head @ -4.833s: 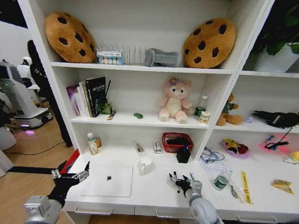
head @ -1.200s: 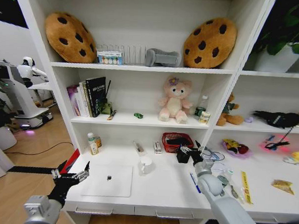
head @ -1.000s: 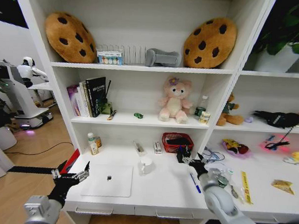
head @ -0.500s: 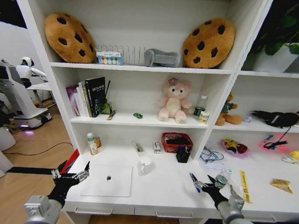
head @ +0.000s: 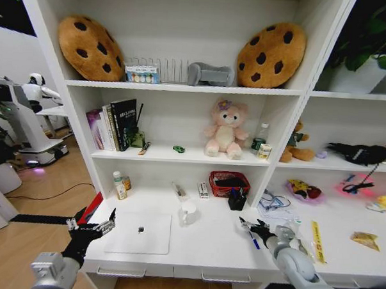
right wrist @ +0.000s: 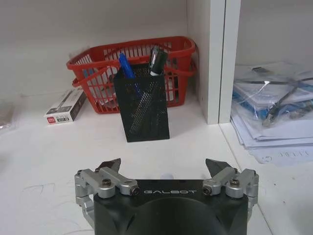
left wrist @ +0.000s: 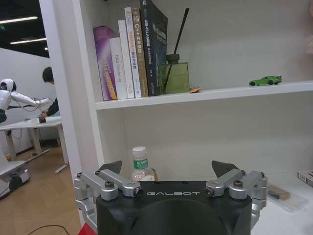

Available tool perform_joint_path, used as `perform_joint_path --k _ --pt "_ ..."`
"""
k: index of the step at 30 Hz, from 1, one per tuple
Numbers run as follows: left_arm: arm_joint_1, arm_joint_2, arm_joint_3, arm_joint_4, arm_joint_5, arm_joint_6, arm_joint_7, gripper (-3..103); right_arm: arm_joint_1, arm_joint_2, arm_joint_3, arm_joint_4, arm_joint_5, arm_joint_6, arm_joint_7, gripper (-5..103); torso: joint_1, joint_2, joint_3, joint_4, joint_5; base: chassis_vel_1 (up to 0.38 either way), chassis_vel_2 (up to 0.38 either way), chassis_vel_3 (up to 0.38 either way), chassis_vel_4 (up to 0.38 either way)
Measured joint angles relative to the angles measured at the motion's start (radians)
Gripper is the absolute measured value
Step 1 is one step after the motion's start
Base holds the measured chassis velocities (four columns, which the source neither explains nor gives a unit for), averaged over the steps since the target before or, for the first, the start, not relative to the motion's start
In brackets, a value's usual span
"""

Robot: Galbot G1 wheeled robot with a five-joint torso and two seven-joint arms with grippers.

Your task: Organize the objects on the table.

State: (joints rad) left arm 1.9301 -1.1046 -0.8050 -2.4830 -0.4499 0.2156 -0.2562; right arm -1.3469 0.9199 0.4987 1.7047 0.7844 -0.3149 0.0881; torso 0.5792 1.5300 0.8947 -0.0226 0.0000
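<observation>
The silver laptop (head: pixel 138 233) lies shut on the white table (head: pixel 208 244), its logo facing up. My left gripper (head: pixel 90 228) hangs open just off its left edge, also seen as the left gripper (left wrist: pixel 168 169). A black mesh holder (right wrist: pixel 143 110) holds a blue pen (right wrist: pixel 125 66) and a black marker (right wrist: pixel 156 58). My right gripper (right wrist: pixel 164 166) is open and empty, a short way in front of the holder. In the head view the right gripper (head: pixel 250 227) hovers over another blue pen (head: pixel 254 241) lying on the table. The green toy car (head: pixel 179 148) sits on the shelf above.
A red basket (head: pixel 228 182) stands behind the holder (head: pixel 237 199). A white mug (head: pixel 188 213) is right of the laptop and a bottle (head: pixel 119 186) at the back left. A shelf upright (right wrist: pixel 215 58) and bagged papers (right wrist: pixel 274 112) lie right of the holder.
The right gripper drew back from the pen holder toward the table's front edge, then came a little back and left again, still open. The left arm has not moved.
</observation>
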Motion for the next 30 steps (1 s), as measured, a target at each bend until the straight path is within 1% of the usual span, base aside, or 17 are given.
perform_joint_path --k 3,6,9,10,13,14,15,16,18,19,21,22,24,25,26,27,30 --pt "0.0 0.0 0.0 0.0 0.0 0.0 0.0 100 0.01 0.001 -0.018 -0.022 -0.004 0.002 -0.003 96 0.0 0.0 0.0 0.0 0.0 0.0 0.0 0.0 0.0" --pt "0.0 0.0 0.0 0.0 0.0 0.0 0.0 100 0.017 0.003 -0.032 -0.032 -0.009 0.005 -0.003 91 0.0 0.0 0.0 0.0 0.0 0.0 0.0 0.0 0.0" --pt "0.0 0.0 0.0 0.0 0.0 0.0 0.0 100 0.019 0.005 -0.043 -0.032 -0.018 0.005 0.0 75 0.0 0.0 0.0 0.0001 0.0 0.0 0.0 0.0 0.0" --pt "0.0 0.0 0.0 0.0 0.0 0.0 0.0 100 0.019 0.005 -0.043 -0.032 -0.018 0.005 0.0 75 0.0 0.0 0.0 0.0001 0.0 0.0 0.0 0.0 0.0" --pt "0.0 0.0 0.0 0.0 0.0 0.0 0.0 100 0.018 0.007 -0.048 -0.034 -0.027 0.007 -0.001 58 0.0 0.0 0.0 0.0 0.0 0.0 0.0 0.0 0.0" --pt "0.0 0.0 0.0 0.0 0.0 0.0 0.0 100 0.018 0.007 -0.048 -0.034 -0.027 0.007 -0.001 58 0.0 0.0 0.0 0.0 0.0 0.0 0.0 0.0 0.0" --pt "0.0 0.0 0.0 0.0 0.0 0.0 0.0 100 0.015 0.007 -0.048 -0.033 -0.03 0.007 0.0 53 0.0 0.0 0.0 0.0001 -0.0001 0.0 0.0 0.0 0.0" --pt "0.0 0.0 0.0 0.0 0.0 0.0 0.0 100 0.015 0.007 -0.048 -0.033 -0.03 0.007 0.0 53 0.0 0.0 0.0 0.0001 -0.0001 0.0 0.0 0.0 0.0" --pt "0.0 0.0 0.0 0.0 0.0 0.0 0.0 100 0.006 0.008 -0.045 -0.03 -0.034 0.003 0.004 42 0.0 0.0 0.0 0.0 0.0 0.0 0.0 0.0 0.0" --pt "0.0 0.0 0.0 0.0 0.0 0.0 0.0 100 0.006 0.008 -0.045 -0.03 -0.034 0.003 0.004 42 0.0 0.0 0.0 0.0 0.0 0.0 0.0 0.0 0.0" --pt "0.0 0.0 0.0 0.0 0.0 0.0 0.0 100 -0.001 0.006 -0.04 -0.029 -0.034 -0.002 0.008 32 0.0 0.0 0.0 0.0001 0.0 0.0 0.0 0.0 0.0" --pt "0.0 0.0 0.0 0.0 0.0 0.0 0.0 100 -0.001 0.006 -0.04 -0.029 -0.034 -0.002 0.008 32 0.0 0.0 0.0 0.0001 0.0 0.0 0.0 0.0 0.0" --pt "0.0 0.0 0.0 0.0 0.0 0.0 0.0 100 -0.006 0.001 -0.039 -0.031 -0.034 0.002 0.001 21 0.0 0.0 0.0 0.0 -0.0001 0.0 0.0 0.0 0.0" --pt "0.0 0.0 0.0 0.0 0.0 0.0 0.0 100 -0.006 0.001 -0.039 -0.031 -0.034 0.002 0.001 21 0.0 0.0 0.0 0.0 -0.0001 0.0 0.0 0.0 0.0" --pt "0.0 0.0 0.0 0.0 0.0 0.0 0.0 100 -0.006 0.0 -0.038 -0.032 -0.034 0.004 -0.002 15 0.0 0.0 0.0 0.0 0.0 0.0 0.0 0.0 0.0" --pt "0.0 0.0 0.0 0.0 0.0 0.0 0.0 100 -0.006 0.0 -0.038 -0.032 -0.034 0.008 -0.005 13 0.0 0.0 0.0 0.0 0.0 0.0 0.0 0.0 0.0" --pt "0.0 0.0 0.0 0.0 0.0 0.0 0.0 100 0.003 0.0 -0.037 -0.031 -0.034 0.029 -0.011 13 0.0 0.0 0.0 -0.0001 0.0 0.0 0.0 0.0 0.0"
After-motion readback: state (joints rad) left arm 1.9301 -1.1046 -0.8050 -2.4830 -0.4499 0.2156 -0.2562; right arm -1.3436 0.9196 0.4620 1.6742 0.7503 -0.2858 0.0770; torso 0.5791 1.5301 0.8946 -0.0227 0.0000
